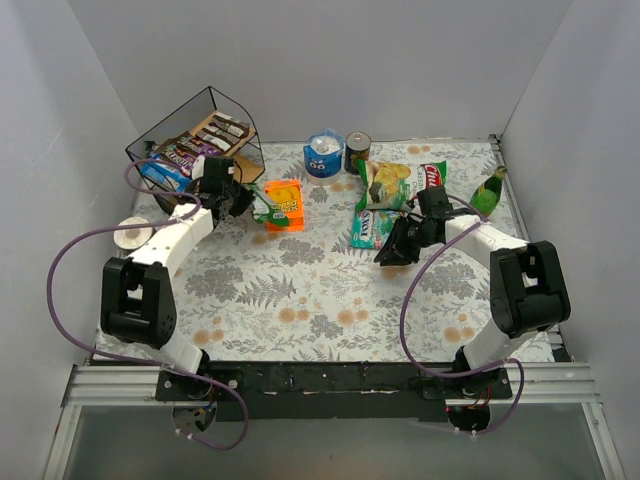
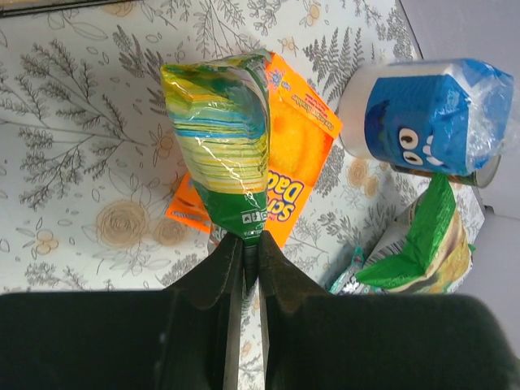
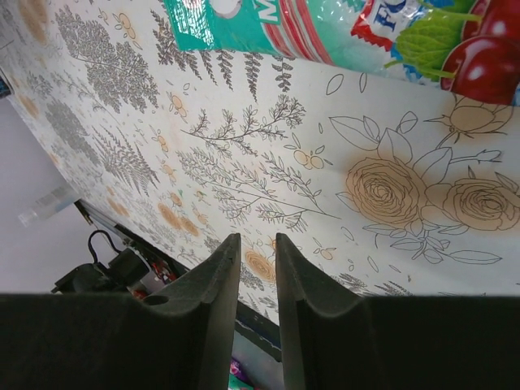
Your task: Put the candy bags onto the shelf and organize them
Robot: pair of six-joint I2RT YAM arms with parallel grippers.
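The shelf [image 1: 200, 135] stands at the back left, with several candy bags [image 1: 190, 150] lying on its boards. My left gripper [image 1: 240, 198] is just in front of it, shut on the bottom edge of a green and yellow candy bag [image 2: 223, 138] and holding it above the table; in the left wrist view my gripper [image 2: 250, 244] pinches the bag's green end. An orange candy bag [image 1: 283, 203] lies under it, also in the left wrist view [image 2: 301, 162]. A teal candy bag [image 1: 368, 228] lies right of centre. My right gripper [image 1: 388, 255] hovers just in front of it, fingers nearly together and empty [image 3: 257, 240].
A blue can [image 1: 323, 155] and a dark can [image 1: 358, 152] stand at the back. A large green chip bag [image 1: 400, 185] lies beside the teal bag [image 3: 325, 28]. A green bottle [image 1: 488, 192] leans at the right. A white round object [image 1: 130, 236] sits at the left edge.
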